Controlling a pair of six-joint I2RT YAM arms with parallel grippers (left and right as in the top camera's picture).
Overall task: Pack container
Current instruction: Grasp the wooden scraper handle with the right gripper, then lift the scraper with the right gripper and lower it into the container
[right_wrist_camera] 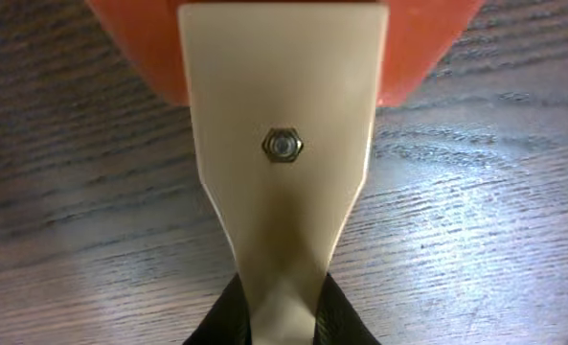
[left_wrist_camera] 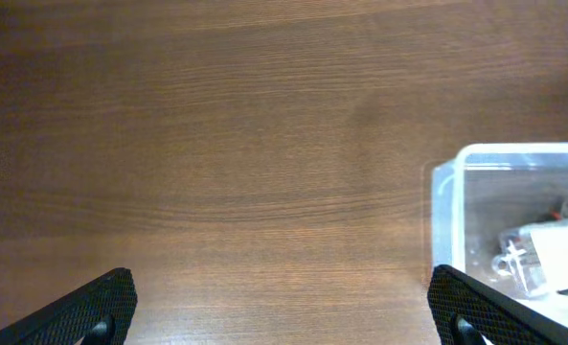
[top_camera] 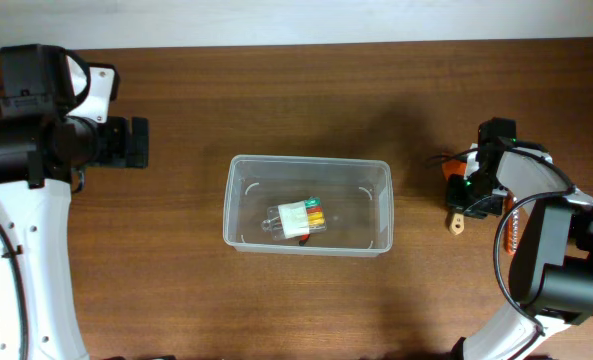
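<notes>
Wooden table (top_camera: 276, 100) carries the container (top_camera: 306, 160) at frame centre, long axis left-right. Right gripper (right_wrist_camera: 282, 321), pinching a cream tool (right_wrist_camera: 282, 144), stands nearer, at its right. Left gripper (left_wrist_camera: 284, 311) is spread wide, empty.

Bare table (top_camera: 186, 100) between left arm (top_camera: 38, 210) and container (top_camera: 232, 205), small packet (top_camera: 298, 218) on its floor

The dark brown, wood-grained surface (top_camera: 306, 90) carries the clear container (top_camera: 306, 161), which stands flat near its middle. Well apart to the right, a beige and orange tool (right_wrist_camera: 282, 211) sits low against the wood; whether it touches cannot be told.
</notes>
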